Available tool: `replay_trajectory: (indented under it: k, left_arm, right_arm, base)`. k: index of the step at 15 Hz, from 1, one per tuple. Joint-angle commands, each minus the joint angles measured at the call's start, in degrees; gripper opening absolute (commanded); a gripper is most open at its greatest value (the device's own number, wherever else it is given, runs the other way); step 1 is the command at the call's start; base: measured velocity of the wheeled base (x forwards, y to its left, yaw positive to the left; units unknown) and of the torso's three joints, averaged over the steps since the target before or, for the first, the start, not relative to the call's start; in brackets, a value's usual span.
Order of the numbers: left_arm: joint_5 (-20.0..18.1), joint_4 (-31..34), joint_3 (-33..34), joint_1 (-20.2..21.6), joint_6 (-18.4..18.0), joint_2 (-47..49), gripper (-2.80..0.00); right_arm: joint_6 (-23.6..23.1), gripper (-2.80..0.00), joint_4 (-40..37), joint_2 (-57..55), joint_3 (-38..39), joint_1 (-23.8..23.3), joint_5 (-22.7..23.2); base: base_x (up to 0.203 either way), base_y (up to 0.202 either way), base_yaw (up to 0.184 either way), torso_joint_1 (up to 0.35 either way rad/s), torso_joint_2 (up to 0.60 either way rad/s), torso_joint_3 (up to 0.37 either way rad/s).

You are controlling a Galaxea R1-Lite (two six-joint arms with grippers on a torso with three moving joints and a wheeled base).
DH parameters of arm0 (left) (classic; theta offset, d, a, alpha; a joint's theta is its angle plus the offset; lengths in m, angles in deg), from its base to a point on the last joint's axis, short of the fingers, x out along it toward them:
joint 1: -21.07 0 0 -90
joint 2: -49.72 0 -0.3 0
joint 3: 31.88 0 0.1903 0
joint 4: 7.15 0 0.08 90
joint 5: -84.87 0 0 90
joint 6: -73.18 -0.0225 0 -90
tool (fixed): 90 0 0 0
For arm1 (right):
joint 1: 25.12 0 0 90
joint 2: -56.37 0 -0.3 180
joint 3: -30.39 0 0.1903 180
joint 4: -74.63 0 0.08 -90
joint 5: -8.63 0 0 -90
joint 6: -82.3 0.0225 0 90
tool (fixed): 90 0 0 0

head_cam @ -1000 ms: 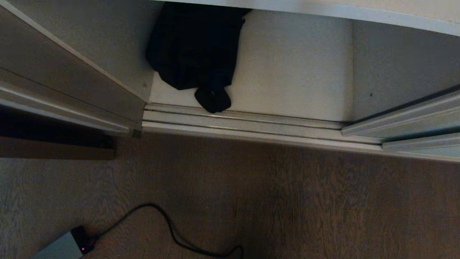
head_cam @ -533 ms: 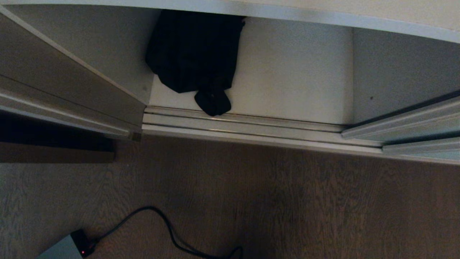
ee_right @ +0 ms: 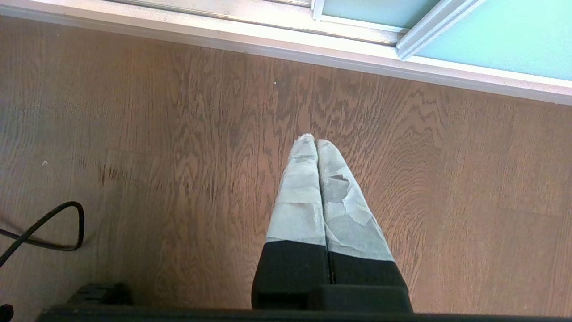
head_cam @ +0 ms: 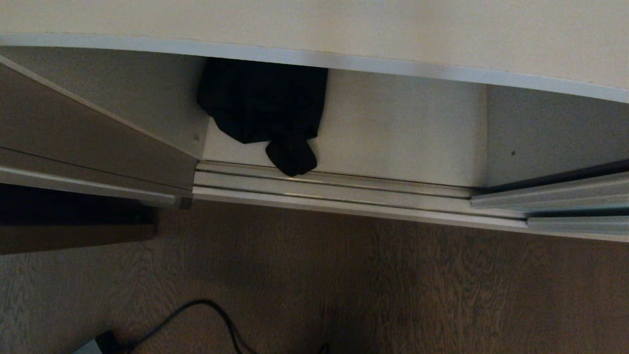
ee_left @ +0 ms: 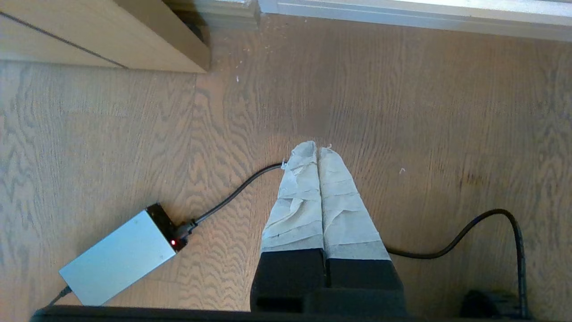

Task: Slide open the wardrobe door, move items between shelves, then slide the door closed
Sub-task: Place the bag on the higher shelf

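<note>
The floor point(head_cam: 344, 285) of brown wood grain fills the lower part of the head view and lies under both wrist views. Beyond it the wardrobe stands open: the door point(ee_right: 491, 31), pale mint glass in a cream frame, is slid aside to the right, its lower rail point(head_cam: 550, 199) reaching in from the right edge of the head view. A wide off-white shelf point(head_cam: 393, 29) spans the top of the head view, and under it lies the bottom shelf point(head_cam: 403, 132), bounded in front by the metal track point(head_cam: 334, 189). The black bag point(head_cam: 265, 108) lies on the bottom shelf in its left rear corner, against the left side wall, its top hidden under the upper shelf; 1 bunched end of it droops forward and touches the track. A grey power brick point(ee_left: 118, 257) with a red light rests on the floor at the robot's left, a black cable point(ee_left: 232, 194) running from it. The left gripper point(ee_left: 317, 150) and right gripper point(ee_right: 311, 139) hang over bare floor, each with its 2 taped fingers pressed together and holding nothing.
</note>
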Motion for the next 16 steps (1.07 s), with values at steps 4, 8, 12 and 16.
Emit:
replay_trajectory:
  k: [4,8,12,16]
  left_arm:
    - [-0.3,0.1,0.1,0.0,-3.4,0.1,-2.80]
    - [1.0,0.3,-8.0,0.0,-2.4,2.7,-2.80]
    - [1.6,5.6,-21.2,0.0,9.7,20.1,-2.80]
    - [-3.9,9.0,-27.2,-0.3,23.0,38.2,-2.80]
  right_arm:
    - [0.0,-2.80,0.0,0.3,0.0,0.0,0.0]
    - [0.0,-2.80,0.0,0.3,0.0,0.0,0.0]
    - [0.0,-2.80,0.0,0.3,0.0,0.0,0.0]
    - [0.0,-2.80,0.0,0.3,0.0,0.0,0.0]
  base:
    - [0.000,0.000,0.000,0.000,0.00,0.000]
    - [0.000,0.000,0.000,0.000,0.00,0.000]
    - [0.000,0.000,0.000,0.000,0.00,0.000]
    - [0.000,0.000,0.000,0.000,0.00,0.000]
